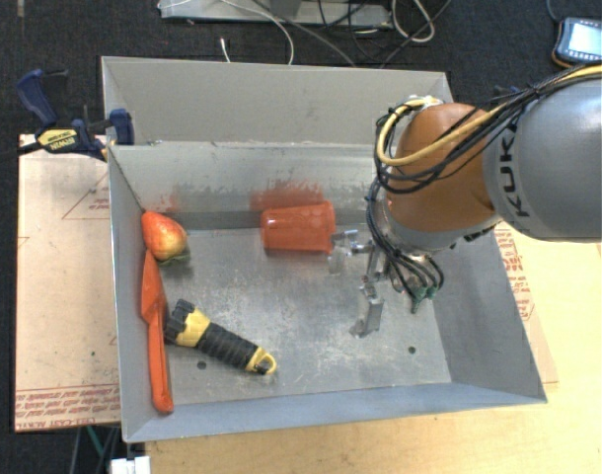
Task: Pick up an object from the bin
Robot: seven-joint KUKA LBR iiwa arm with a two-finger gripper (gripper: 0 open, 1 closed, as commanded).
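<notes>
Tool (367, 316) hanging above bare floor of bin (311, 363), right of centre; spread or pressed together, cannot tell. Nearest, just up-left: orange-red cup (298, 228) on its side by far wall. Apple (164, 235), long orange utensil (156, 349), black-and-yellow handle (217, 337) well left.

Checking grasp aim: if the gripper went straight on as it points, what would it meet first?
Likely the bare bin floor: the gripper points down at grey metal. The orange cup lies beside it, seemingly off that line; depth is unclear.
</notes>
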